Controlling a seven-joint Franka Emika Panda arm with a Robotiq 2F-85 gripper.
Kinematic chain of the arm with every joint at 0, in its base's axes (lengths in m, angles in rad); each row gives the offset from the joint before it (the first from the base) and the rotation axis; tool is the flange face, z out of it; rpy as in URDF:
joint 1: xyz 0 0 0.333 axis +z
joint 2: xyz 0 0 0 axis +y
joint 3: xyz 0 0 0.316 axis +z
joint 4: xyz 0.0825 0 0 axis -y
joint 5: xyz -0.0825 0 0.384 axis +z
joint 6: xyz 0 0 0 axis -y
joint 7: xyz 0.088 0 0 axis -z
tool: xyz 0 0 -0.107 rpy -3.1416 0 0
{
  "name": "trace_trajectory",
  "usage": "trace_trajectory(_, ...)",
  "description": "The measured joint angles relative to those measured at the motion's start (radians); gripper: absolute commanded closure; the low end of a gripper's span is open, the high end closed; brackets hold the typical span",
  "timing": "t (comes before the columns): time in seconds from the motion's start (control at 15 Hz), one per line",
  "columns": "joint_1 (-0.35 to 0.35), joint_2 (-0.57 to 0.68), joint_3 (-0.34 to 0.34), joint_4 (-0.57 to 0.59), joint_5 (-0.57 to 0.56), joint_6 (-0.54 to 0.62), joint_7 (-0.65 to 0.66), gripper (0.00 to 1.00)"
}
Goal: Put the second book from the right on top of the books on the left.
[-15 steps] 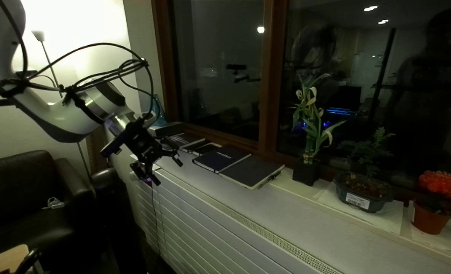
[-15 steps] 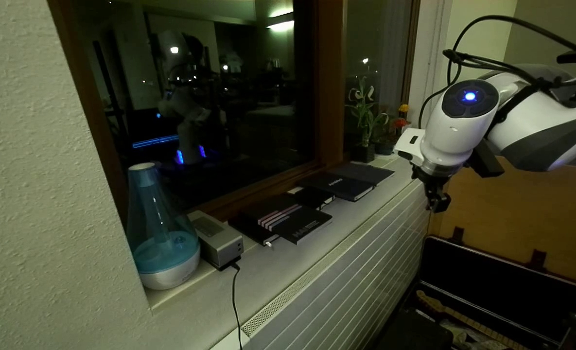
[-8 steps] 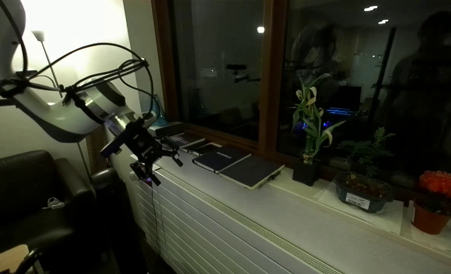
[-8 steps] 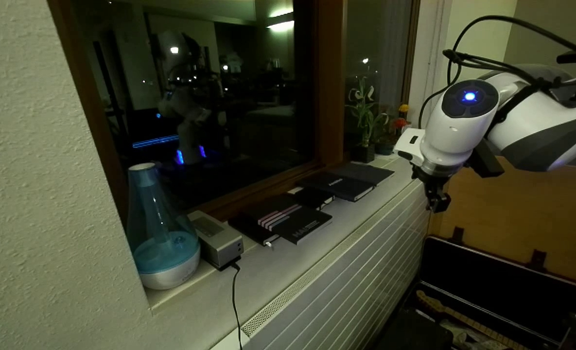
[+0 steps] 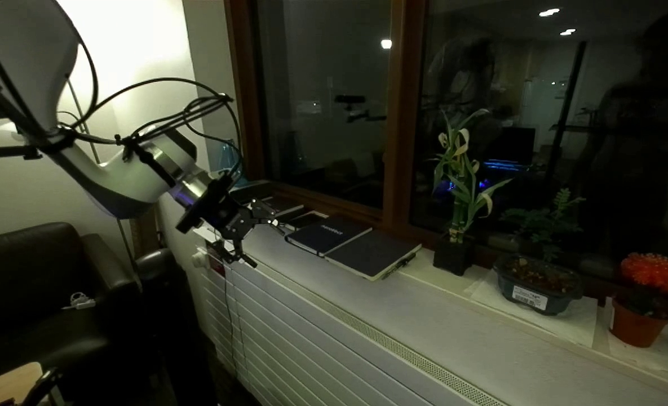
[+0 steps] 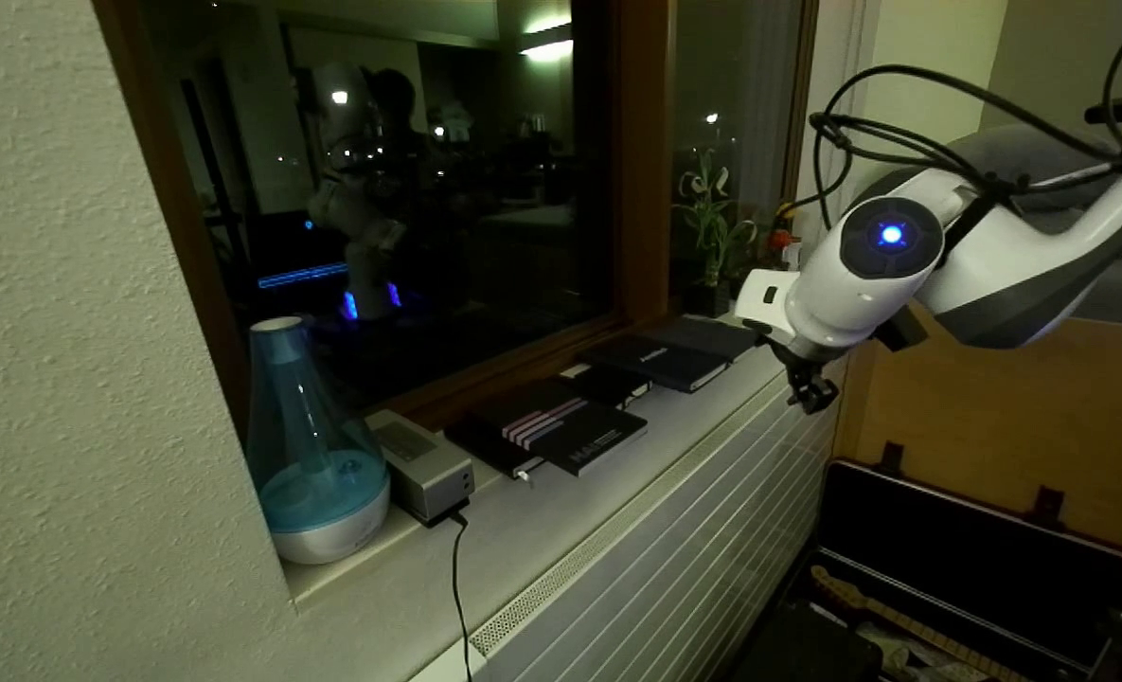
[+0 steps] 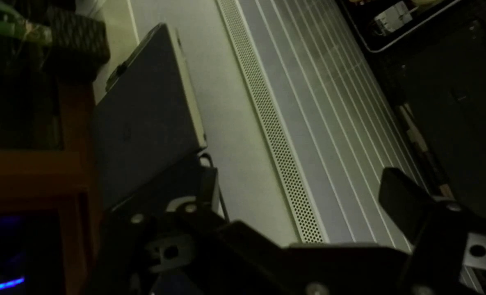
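- Gripper (image 7: 300, 180), its jaws spread wide, hanging near the front edge of the white bench (image 5: 435, 310).
- Second book from the right (image 5: 328, 235): dark, white lettering on its cover, lying on the bench between a plain grey book (image 5: 373, 254) and a small black notebook (image 6: 608, 385).
- Books on the left (image 6: 575, 431): a striped one partly overlapping a dark one (image 6: 485, 449).
- Farther left, a silver box (image 6: 423, 464); to the grey book's right, a tall potted plant (image 5: 458, 217).
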Motion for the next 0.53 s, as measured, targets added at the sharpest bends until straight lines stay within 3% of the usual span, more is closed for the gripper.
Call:
trace_trajectory(0.27, 0.013, 0.16, -0.01, 0.141, -0.205, 0.013, 0.024, 0.0)
trace_trajectory(0.53, 0.033, 0.311, -0.013, 0.259, -0.387, 0.008, 0.159, 0.0)
